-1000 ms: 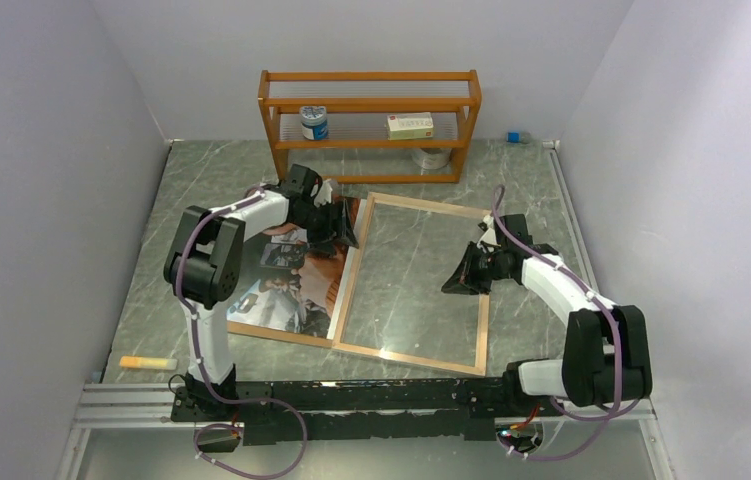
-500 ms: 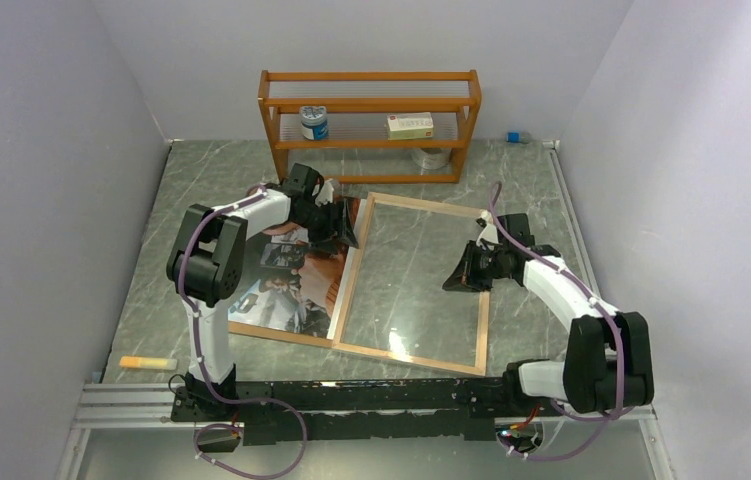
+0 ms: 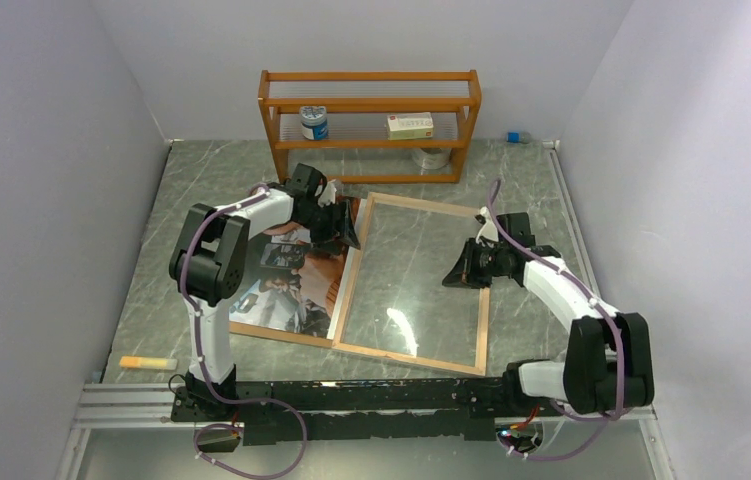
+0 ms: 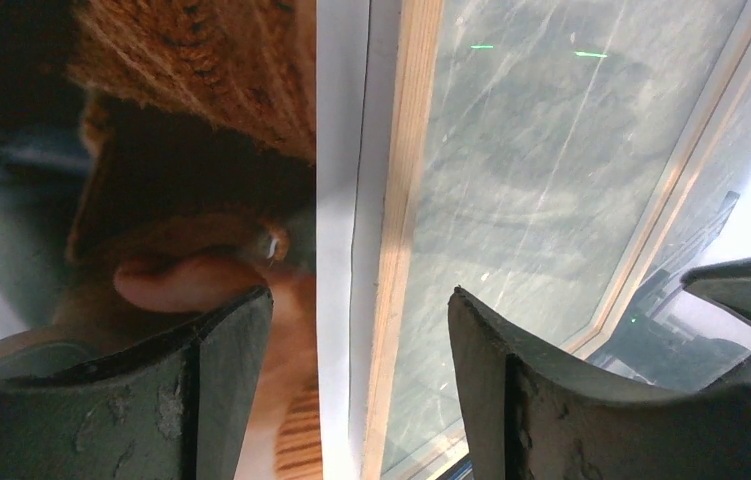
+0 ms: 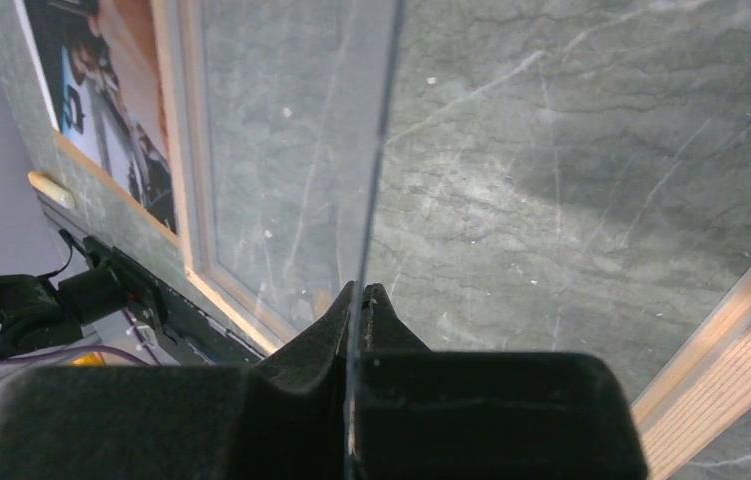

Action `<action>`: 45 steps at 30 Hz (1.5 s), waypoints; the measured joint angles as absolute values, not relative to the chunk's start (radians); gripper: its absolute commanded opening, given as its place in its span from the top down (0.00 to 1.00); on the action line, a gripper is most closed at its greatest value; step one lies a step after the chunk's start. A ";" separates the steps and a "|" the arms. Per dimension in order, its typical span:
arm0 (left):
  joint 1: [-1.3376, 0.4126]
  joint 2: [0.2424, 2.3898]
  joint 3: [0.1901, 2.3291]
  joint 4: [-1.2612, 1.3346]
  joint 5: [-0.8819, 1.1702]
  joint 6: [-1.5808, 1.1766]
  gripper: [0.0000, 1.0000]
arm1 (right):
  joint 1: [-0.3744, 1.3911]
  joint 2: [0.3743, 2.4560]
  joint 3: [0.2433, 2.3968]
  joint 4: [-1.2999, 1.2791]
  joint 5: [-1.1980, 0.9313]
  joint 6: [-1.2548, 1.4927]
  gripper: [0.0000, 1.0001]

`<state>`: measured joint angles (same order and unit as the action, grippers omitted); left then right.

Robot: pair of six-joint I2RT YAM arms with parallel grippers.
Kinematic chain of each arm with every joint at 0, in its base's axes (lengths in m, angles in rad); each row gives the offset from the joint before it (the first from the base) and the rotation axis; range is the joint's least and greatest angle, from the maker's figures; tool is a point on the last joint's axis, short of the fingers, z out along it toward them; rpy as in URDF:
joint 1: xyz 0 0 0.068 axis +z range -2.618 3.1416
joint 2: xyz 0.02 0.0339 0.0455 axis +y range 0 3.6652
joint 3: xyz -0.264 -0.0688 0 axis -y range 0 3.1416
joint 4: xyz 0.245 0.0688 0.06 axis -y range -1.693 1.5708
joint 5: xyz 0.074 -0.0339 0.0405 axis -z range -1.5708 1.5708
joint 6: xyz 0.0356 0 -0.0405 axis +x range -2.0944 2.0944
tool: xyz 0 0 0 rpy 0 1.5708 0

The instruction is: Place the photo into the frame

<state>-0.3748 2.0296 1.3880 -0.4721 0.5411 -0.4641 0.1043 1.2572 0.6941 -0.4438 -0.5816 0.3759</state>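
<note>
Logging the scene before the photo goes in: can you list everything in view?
shelf rack: one, orange wood, back of table
jar: one, blue and white, rack's middle shelf, left
box: one, cream, same shelf, right
tape roll: one, silver, rack's bottom shelf
small blue item: one, back right corner
stick: one, orange-yellow, near left
photo: one, colourful, left of frame
frame: one, light wood rim, table centre
clear pane: one, transparent, over frame
left gripper: one, black, open astride frame's left rim
right gripper: one, black, shut on clear pane
</note>
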 measured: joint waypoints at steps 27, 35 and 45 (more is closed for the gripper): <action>-0.410 2.092 1.491 -0.575 0.497 -0.445 0.34 | 0.105 1.371 0.729 -0.462 -0.487 0.341 1.00; -0.414 2.099 1.499 -0.585 0.494 -0.445 0.36 | 0.106 1.311 0.704 -0.437 -0.507 0.343 1.00; -0.417 2.107 1.503 -0.591 0.494 -0.445 0.44 | 0.106 1.294 0.698 -0.419 -0.477 0.363 1.00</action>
